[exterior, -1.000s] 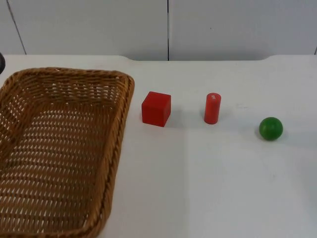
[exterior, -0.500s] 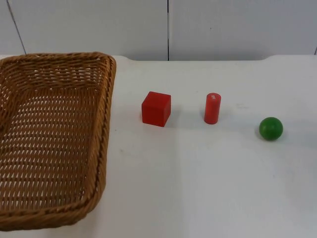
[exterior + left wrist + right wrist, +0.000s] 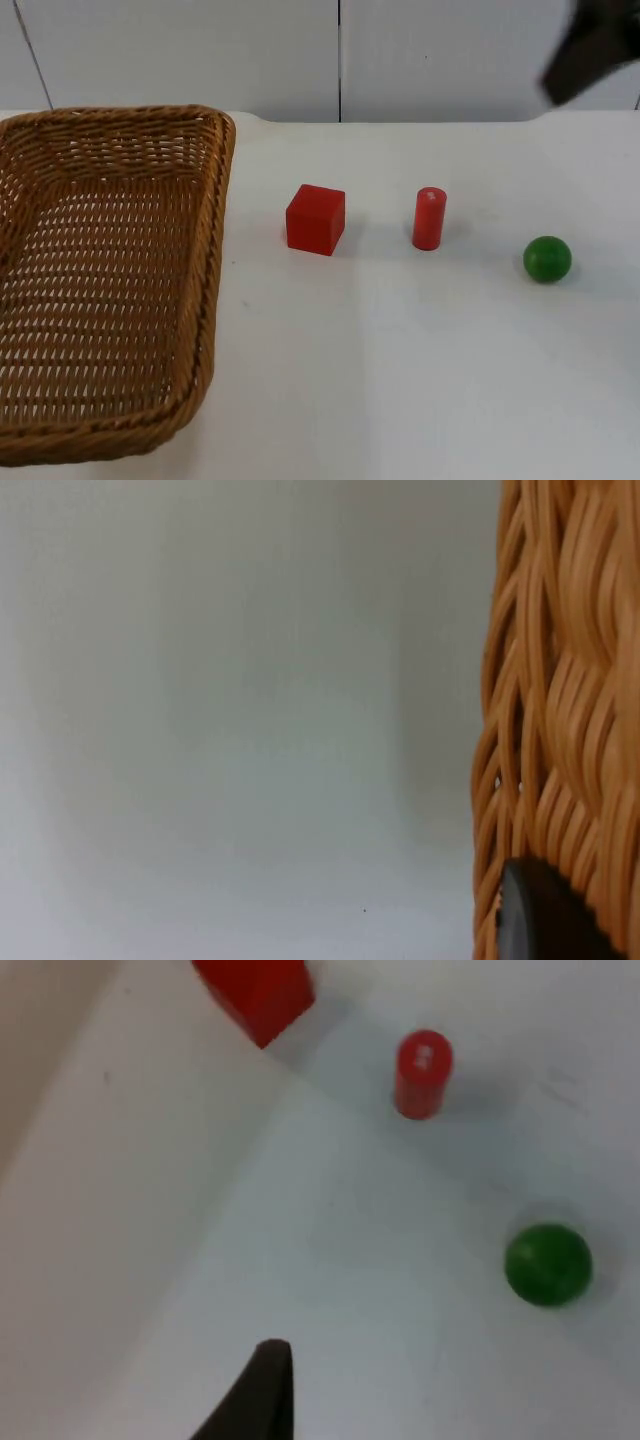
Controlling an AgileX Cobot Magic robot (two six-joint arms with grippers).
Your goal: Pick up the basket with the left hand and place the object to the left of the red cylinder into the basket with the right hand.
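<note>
The left gripper (image 3: 545,920) is pinching the basket (image 3: 100,280) rim, while the right gripper's spread cannot be told above the table (image 3: 420,380).

**No legible writing**

No text, label, brand, number or sign can be read anywhere in these views. The red cylinder (image 3: 429,218) carries a small pale mark on its top face, but it forms no readable character.
</note>
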